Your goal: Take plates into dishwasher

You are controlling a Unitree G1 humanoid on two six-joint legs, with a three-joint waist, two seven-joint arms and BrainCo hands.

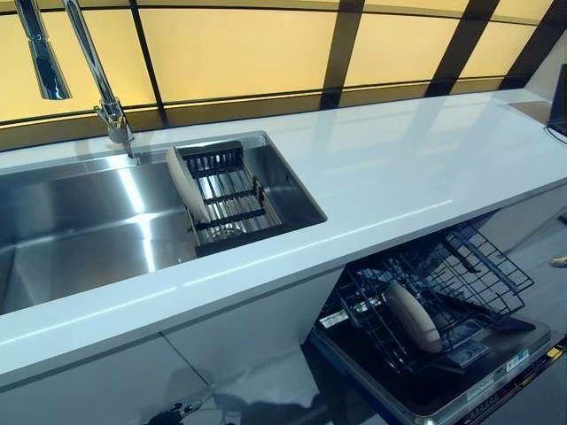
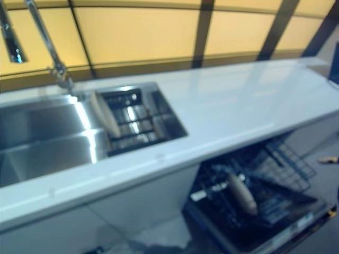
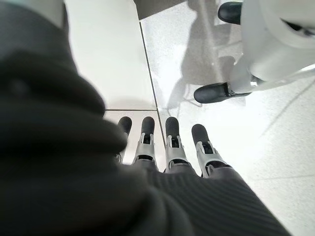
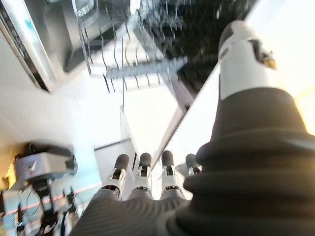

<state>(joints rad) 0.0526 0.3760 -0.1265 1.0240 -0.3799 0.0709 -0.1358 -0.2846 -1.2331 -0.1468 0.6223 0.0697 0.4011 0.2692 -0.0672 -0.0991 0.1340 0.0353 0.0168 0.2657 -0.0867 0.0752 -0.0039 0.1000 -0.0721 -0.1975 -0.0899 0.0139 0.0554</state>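
Observation:
A beige plate (image 1: pixel 186 184) stands on edge at the left end of a dark wire rack (image 1: pixel 232 199) in the sink (image 1: pixel 71 221). Another beige plate (image 1: pixel 413 317) stands in the pulled-out lower rack (image 1: pixel 461 274) of the open dishwasher under the counter. Fingertips of my left hand show at the bottom edge of the eye views. My left hand (image 3: pixel 167 157) hangs over the floor with straight fingers and holds nothing. My right hand (image 4: pixel 147 184) has straight fingers and holds nothing; the dishwasher rack (image 4: pixel 133 64) shows beyond it.
A white counter (image 1: pixel 399 168) runs from the sink to the right. A chrome faucet (image 1: pixel 97 80) stands behind the sink. The dishwasher door (image 1: pixel 443 390) lies open low at the right. White cabinet fronts (image 1: pixel 239 328) are below the sink.

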